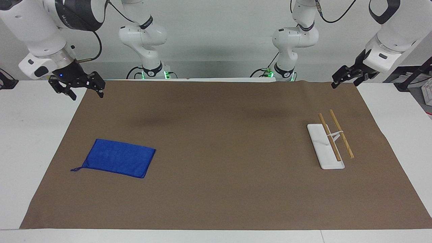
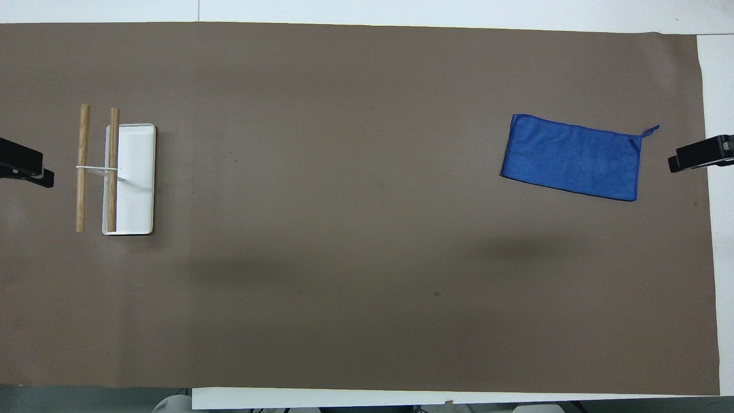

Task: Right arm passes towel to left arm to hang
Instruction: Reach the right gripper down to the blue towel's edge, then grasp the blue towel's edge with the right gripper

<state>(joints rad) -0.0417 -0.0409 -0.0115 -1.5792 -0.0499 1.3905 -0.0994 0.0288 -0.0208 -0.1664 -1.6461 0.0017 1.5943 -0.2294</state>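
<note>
While the towel [image 1: 118, 158] lies flat on the brown mat [image 1: 222, 189] at the right arm's end of the table, untouched, the right gripper [image 1: 85, 89] hangs open, raised over the mat's edge. It should descend and pinch one hem, lifting high for handover. The left gripper [image 1: 344, 78] waits, seemingly open, above the rack [image 1: 330, 141].

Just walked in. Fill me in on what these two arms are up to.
Nothing is being handled yet. The blue towel lies flat on the brown mat toward the right arm's end of the table, its loop string at one corner. The right gripper hangs open in the air over the mat's edge, empty. The left gripper waits, raised at its own end. The rack, a white base carrying two wooden bars, stands bare toward the left arm's end, so pickup, handover and hanging are all ahead.
</note>
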